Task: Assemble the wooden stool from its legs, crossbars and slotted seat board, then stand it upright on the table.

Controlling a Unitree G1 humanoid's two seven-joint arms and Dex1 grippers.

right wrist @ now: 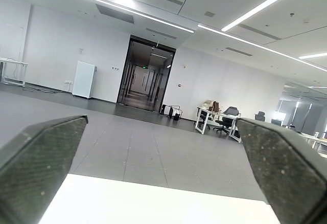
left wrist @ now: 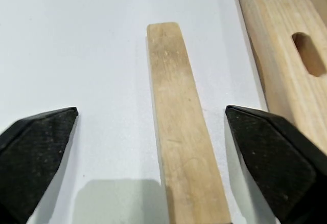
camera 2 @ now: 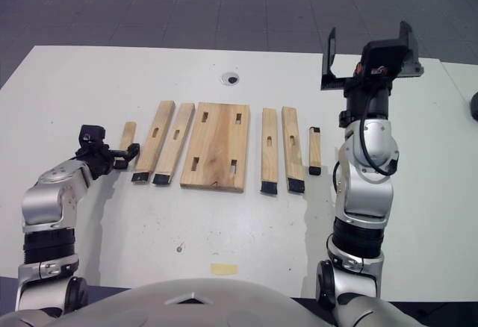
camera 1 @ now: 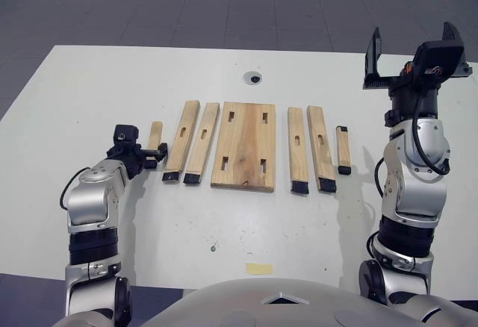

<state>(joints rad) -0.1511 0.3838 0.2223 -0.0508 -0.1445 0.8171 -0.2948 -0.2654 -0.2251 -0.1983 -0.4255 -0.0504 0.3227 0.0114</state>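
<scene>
Currently all stool parts lie flat and unassembled in one row across the middle of the table (camera 1: pixel 89 81); nothing is joined.

Row, left to right – short crossbar (camera 1: pixel 155 134); two legs (camera 1: pixel 182 140) (camera 1: pixel 202 142) just beside each other; slotted seat board (camera 1: pixel 244 145) in the centre with four slots showing; two more legs (camera 1: pixel 297 150) (camera 1: pixel 321 148); second short crossbar (camera 1: pixel 343 149) at the right end. Each leg has a slot and a black near end; the right crossbar's near end is black too.

Left gripper (camera 1: pixel 154 157) is low at the table on the left, open, straddling the near end of the left crossbar; in the wrist view both fingertips (left wrist: pixel 46 132) sit apart from the wood, with table showing on each side of it; the neighbouring leg (left wrist: pixel 286 55) and its slot lie just to the right of that crossbar.

Right gripper (camera 1: pixel 414 32) is raised high over the far right of the table – open, holding nothing, fingers (right wrist: pixel 41 152) spread wide and aimed out at the room, well apart from every part.

Also on the table: a round cable hole (camera 1: pixel 253 78) beyond the seat board; a strip of tape (camera 1: pixel 259 269) at the near edge; a small dark speck (camera 1: pixel 213 248) left of it.
</scene>
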